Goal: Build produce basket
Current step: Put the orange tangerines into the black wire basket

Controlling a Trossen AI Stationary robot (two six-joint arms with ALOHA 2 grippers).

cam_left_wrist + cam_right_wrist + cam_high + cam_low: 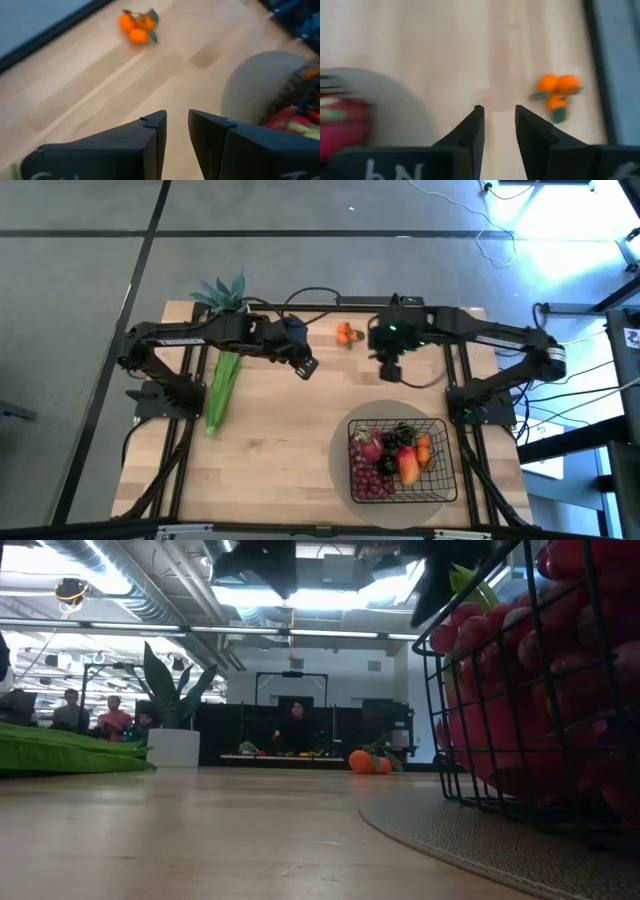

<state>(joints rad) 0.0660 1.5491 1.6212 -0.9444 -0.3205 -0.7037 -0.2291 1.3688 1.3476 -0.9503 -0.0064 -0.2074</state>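
Empty, fingers narrowly parted, the right claw (388, 372) hangs just beside the tangerines (346, 334) lying loose on the surface (280, 450); the left claw (305, 367), likewise empty and barely open, hovers almost as near, with the basket (400, 461) well in front.

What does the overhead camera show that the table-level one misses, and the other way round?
Only the high view shows both arms whole, and the basket's full contents on its mat. Only the low view shows the room behind, with people seated far off. Both show the tangerines, the green stalk and the potted plant.
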